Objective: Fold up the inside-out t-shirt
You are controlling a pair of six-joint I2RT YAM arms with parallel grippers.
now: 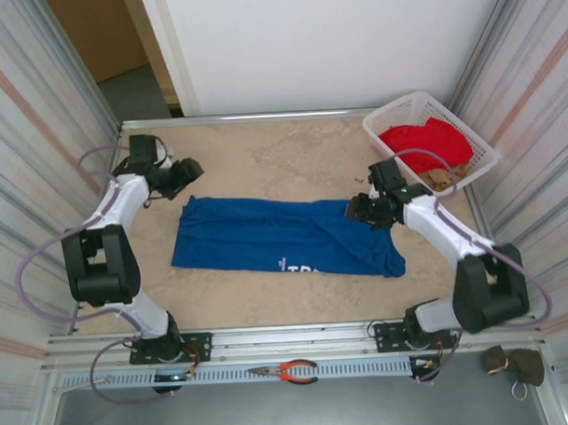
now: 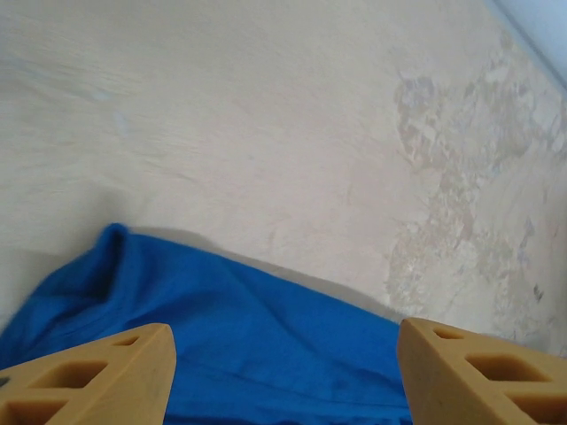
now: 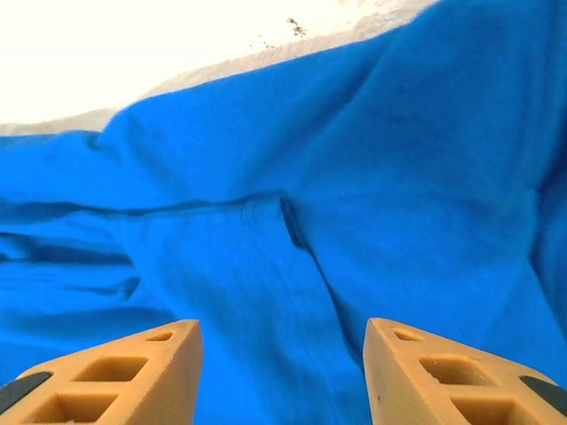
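Shirt: royal-blue short-sleeved cotton t-shirt point(image 1: 285, 236) lies flat mid-table as a long left-to-right band, white lettering at its near edge, some wrinkles at the right end. Left gripper point(image 1: 191, 169) hangs just past the shirt's far-left corner; in the wrist view its tan fingers point(image 2: 97, 376) stand wide apart, nothing between them, with blue cloth below and the bare beige marbled tabletop point(image 2: 292, 133) ahead. Right gripper point(image 1: 359, 210) sits over the shirt's far-right corner; in the wrist view its jaws are parted to a moderate gap above blue fabric, gripping nothing. White plastic lattice basket point(image 1: 393, 125) at the far-right corner, close behind the right arm, holds a red garment point(image 1: 431, 142) and a tan cloth point(image 1: 441, 179). Red-handled pliers point(image 1: 288, 371) rest on the metal rail at the near edge, between the arm bases. Dark bundle point(image 1: 513, 365) lies off the table, near right.
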